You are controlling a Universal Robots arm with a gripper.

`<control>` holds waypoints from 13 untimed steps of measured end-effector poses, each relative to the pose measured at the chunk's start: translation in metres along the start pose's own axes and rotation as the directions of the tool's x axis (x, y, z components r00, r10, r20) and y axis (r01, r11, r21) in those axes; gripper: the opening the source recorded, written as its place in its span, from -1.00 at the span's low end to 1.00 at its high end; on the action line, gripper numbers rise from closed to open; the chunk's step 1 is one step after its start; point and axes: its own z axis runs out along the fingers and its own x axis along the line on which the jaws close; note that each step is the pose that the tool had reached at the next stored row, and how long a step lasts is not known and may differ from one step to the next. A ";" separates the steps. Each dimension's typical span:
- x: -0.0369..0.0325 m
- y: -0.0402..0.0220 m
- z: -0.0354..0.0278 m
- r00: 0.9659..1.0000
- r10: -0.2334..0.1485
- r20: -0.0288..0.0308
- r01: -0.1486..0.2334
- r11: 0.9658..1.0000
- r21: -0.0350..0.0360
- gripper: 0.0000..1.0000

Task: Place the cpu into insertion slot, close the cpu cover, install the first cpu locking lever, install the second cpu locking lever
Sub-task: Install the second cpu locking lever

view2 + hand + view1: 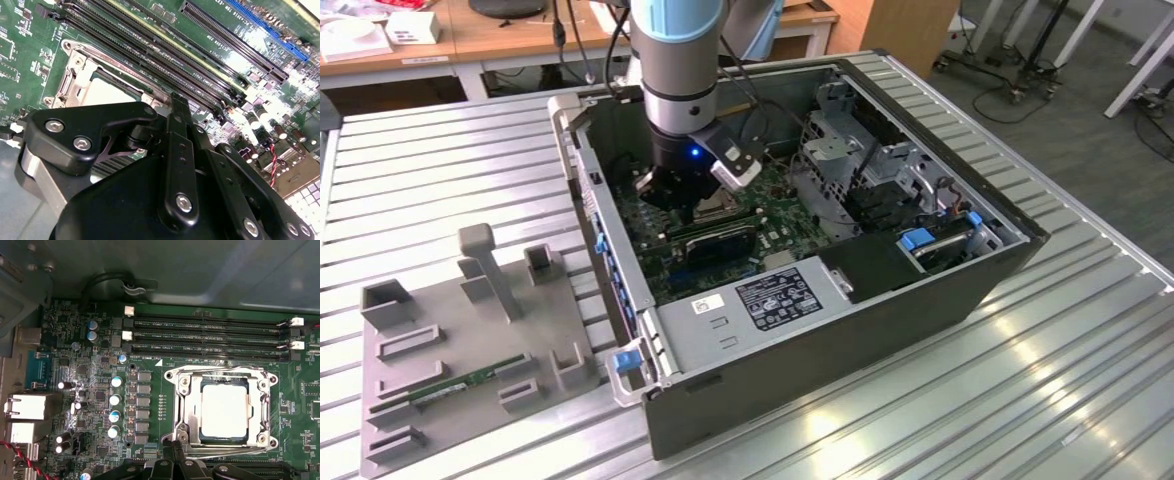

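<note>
We saw the cpu (224, 411) seated under the closed cover (182, 410), just beyond the gripper (180, 107); memory slots (207, 335) lay past it. Fingers looked clenched together, grasping nothing.

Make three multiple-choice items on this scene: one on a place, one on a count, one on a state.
1. Where does the cpu lie?
A. in the insertion slot
B. on the grey holder outside the case
C. on the case's rim

2. How many long memory slots run beside the socket in the first wrist view?
A. one
B. four
C. seven

3. How is the cpu cover?
A. taken off
B. standing upright
C. folded down around the chip

Answers: 1 A, the chip fills the insertion slot; 2 B, four rows; 3 C, its frame lies flat.
</note>
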 end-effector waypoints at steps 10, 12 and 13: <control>0.0001 0.0000 0.0024 1.000 0.000 0.000 0.000 1.000 -0.003 -0.79; 0.0002 0.0001 0.0028 1.000 0.000 0.000 0.000 1.000 -0.004 -0.79; 0.0003 0.0002 0.0032 1.000 0.000 0.000 0.000 1.000 -0.005 -0.79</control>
